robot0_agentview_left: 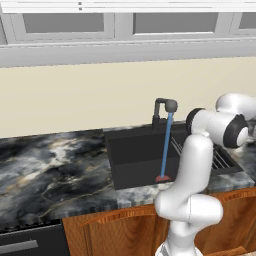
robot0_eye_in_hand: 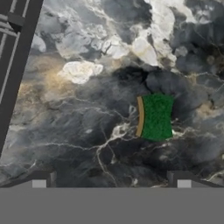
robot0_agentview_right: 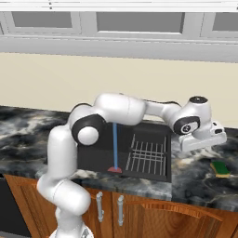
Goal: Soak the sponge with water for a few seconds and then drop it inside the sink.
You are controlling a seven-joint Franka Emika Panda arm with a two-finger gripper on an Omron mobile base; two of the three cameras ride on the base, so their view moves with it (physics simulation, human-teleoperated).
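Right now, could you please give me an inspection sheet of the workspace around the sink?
Surface: grey-black marbled counter, over wooden cabinet doors.
Job's things: sponge lies green side up on the counter right of the sink, untouched; water runs in a thin blue stream from the tap into the basin.
Clutter: wire rack inside the sink's right half.
Claw: claw hangs open above the counter, the sponge ahead of it, not yet gripped.
Cables: nothing seen.
Surroundings: cream wall, glass-fronted upper cabinets.
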